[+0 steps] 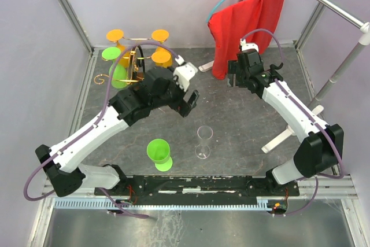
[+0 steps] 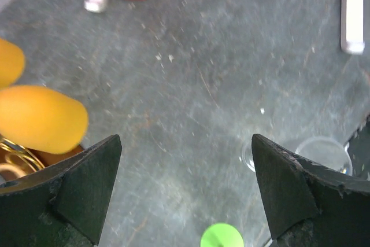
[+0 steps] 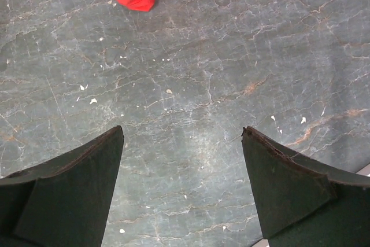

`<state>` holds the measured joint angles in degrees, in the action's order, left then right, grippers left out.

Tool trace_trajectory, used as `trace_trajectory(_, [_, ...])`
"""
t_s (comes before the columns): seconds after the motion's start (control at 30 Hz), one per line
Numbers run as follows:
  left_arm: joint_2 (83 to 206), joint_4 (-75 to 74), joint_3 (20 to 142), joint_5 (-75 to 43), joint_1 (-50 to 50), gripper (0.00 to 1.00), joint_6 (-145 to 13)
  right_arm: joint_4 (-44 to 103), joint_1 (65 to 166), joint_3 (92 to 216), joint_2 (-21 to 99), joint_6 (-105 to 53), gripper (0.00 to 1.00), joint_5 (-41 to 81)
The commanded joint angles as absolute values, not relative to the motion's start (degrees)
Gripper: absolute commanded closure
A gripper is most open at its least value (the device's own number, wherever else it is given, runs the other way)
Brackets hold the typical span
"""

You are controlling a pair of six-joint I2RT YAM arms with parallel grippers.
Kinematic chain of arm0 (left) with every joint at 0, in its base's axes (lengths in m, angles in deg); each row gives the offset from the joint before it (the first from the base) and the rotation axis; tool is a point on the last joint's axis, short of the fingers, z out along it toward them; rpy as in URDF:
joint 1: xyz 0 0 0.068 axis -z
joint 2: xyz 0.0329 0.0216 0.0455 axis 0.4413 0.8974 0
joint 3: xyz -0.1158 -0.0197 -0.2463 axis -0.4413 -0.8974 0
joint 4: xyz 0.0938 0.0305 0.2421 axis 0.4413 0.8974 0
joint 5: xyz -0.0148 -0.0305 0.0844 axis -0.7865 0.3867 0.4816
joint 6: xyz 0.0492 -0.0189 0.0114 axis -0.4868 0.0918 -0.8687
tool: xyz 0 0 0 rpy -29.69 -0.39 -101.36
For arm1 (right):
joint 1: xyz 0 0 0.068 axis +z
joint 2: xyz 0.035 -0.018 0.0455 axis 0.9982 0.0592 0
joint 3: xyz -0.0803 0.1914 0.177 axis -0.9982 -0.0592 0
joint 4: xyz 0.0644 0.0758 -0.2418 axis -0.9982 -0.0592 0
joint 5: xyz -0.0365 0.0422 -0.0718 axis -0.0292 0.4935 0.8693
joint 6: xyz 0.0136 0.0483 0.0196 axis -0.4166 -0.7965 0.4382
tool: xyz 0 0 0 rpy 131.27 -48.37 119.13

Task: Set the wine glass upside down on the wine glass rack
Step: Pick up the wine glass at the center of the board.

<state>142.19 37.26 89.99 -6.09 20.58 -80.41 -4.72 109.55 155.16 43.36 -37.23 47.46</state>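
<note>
- Wine glass in question, as judged: the clear wine glass (image 1: 203,141), which stands upright on the table (image 1: 248,128), just in front of the left gripper (image 1: 190,101). A green wine glass (image 1: 158,153) stands upright nearby, to its left.
- The left gripper hangs over the table with its jaws spread wide and nothing between them. The right gripper (image 1: 233,78) is likewise spread and empty, near the red cloth (image 1: 245,27).
- The two loose glasses are close together, so a finger coming down on the clear one could knock the green one over.
- The clear glass looks thin and smooth. A pinch high on the bowl or off-centre on the stem could let it tip, or slip while it is being turned over.
- The wine glass rack (image 1: 134,63) at the far left is already crowded with orange glasses (image 1: 161,35) and a green one hung upside down. A foot carried in at a wrong angle could strike them or miss the wire arm.
- The left wrist view shows a hung orange bowl just beside the left finger, so a swing toward the rack could brush it.
</note>
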Motion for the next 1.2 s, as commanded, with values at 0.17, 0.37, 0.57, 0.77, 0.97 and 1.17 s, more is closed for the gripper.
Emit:
trace_trajectory(0.17, [139.7,42.3,85.8,1.9,31.2,0.01,-75.1,-5.1,109.1,157.0,43.4,-37.7,0.09,45.6])
trace_trajectory(0.37, [141.4,42.0,86.5,3.2,35.0,0.01,-73.7,-5.3,109.2,156.1,42.5,-38.1,0.09,45.3])
trace_trajectory(0.57, [143.8,40.4,87.4,2.8,35.8,0.01,-73.4,-5.4,109.1,155.4,41.3,-37.9,0.09,46.8])
trace_trajectory(0.77, [147.6,40.4,89.3,3.6,35.9,0.01,-74.7,-5.3,109.1,155.6,40.8,-37.0,0.09,48.1])
trace_trajectory(0.97, [150.1,40.6,89.9,3.7,36.0,0.03,-74.9,-4.9,109.0,155.9,40.8,-36.4,0.09,48.7])
trace_trajectory(1.17, [151.4,42.2,90.2,2.4,36.0,0.31,-74.0,-4.9,108.8,156.6,41.5,-35.6,0.09,49.0])
